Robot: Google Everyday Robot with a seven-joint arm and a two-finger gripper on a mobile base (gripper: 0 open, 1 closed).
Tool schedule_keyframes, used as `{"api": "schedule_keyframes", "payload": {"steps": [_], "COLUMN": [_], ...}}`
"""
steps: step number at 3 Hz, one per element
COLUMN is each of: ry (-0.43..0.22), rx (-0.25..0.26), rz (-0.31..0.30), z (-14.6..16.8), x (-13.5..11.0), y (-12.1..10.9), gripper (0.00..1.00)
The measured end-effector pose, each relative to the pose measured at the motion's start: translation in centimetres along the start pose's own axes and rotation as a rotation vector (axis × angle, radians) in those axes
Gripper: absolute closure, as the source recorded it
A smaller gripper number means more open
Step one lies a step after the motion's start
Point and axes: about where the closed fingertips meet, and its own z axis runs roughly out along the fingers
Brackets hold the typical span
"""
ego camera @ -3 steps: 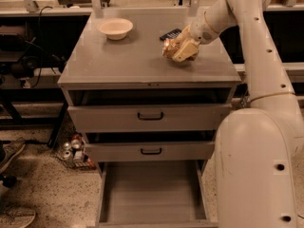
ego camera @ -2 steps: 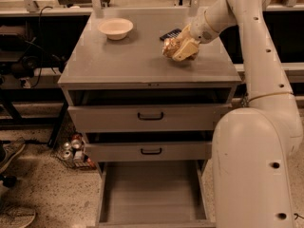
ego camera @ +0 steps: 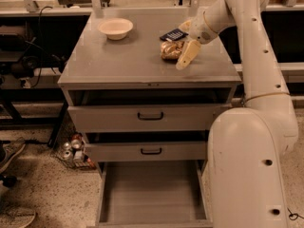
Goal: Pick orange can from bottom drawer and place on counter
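Note:
The orange can (ego camera: 170,50) lies on its side on the counter (ego camera: 123,63), right of the middle. My gripper (ego camera: 181,46) is over the counter just right of the can, with one cream finger (ego camera: 188,55) in front of it and the other behind. The jaws stand apart and the can rests on the surface between and beside them. The bottom drawer (ego camera: 152,194) is pulled out below, with a bare floor and nothing in it.
A cream bowl (ego camera: 115,27) stands at the counter's back left. A flat dark packet (ego camera: 173,34) lies just behind the can. Two grey drawers with black handles (ego camera: 150,116) sit above the open drawer. Red-and-silver cans (ego camera: 73,148) sit on the floor at the left. My white arm and base fill the right side.
The front finger has swung down and to the right, off the can. More of the can shows now, resting on the counter.

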Motion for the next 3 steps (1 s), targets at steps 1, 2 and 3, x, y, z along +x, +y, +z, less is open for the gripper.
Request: {"api": "schedule_keyframes", "payload": {"steps": [1,2,3], "ry": [0.000,0.007,0.024], "rx": [0.000,0.129,0.325], "rz": [0.000,-0.005,-0.009], "z": [0.0,-5.4,-14.4], "x": [0.0,0.9,2.2], "y": [0.0,-1.7,-2.7], "gripper": [0.00,0.00,0.00]}}
